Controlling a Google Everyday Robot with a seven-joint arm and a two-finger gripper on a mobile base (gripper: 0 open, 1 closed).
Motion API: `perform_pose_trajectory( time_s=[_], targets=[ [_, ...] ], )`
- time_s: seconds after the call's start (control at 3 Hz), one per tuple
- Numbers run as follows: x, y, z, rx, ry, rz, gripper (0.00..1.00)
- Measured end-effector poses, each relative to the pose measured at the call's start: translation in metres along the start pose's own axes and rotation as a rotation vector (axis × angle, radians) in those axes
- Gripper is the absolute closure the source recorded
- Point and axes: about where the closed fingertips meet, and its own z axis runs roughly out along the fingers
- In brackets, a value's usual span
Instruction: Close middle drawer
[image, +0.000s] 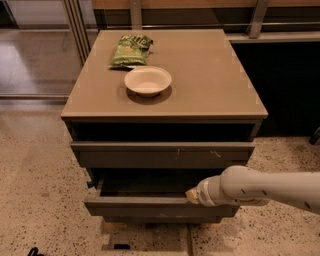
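Standing half open, the middle drawer (145, 206) is met at its front edge by the gripper (192, 195); closure lies toward twelve o'clock; grip state cannot be told.

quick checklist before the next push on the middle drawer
1. Pincer at the middle drawer front, right of centre: ok.
2. Pincer touching the front: cannot tell.
3. Middle drawer closed: not ok, it sticks out past the scratched drawer above.
4. Nothing poking up inside it: cannot tell, the inside is dark.
5. Bowl and bag well back from the top's front edge: ok.
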Motion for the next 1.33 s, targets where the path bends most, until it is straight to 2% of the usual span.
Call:
perform_pose_trajectory(
  time_s=[0.33,0.67,1.0,1.33],
  targets=[
    [0.031,0.024,0.003,-0.071,0.056,0.012,1.00],
    [0.068,0.034,0.011,-0.092,0.127,0.057,1.00],
    [0.102,0.023,0.025,-0.059,0.199,0.129,1.00],
    [0.110,-0.006,0.042,0.000,0.225,0.186,1.00]
  ],
)
